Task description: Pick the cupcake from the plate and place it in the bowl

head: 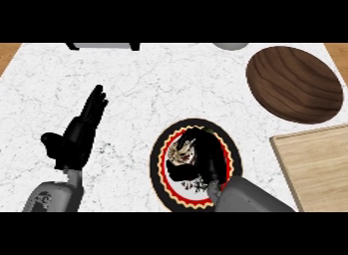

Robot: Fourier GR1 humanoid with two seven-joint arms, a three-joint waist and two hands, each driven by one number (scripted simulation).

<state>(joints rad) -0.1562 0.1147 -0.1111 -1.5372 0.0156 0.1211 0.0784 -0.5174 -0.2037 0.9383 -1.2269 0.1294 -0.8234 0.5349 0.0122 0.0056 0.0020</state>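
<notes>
Seemingly the right hand (210,162) grips one cupcake (182,151); one plate (159,169), one bowl (294,83).

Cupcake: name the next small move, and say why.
Probably lift the right robot hand straight up: its fingers look curled round the cupcake, which sits on the plate, and the bowl lies farther up and right.

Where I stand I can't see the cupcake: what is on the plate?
The right hand hangs over the plate, curled round a brownish thing, likely the cupcake. The hand covers most of it.
</notes>
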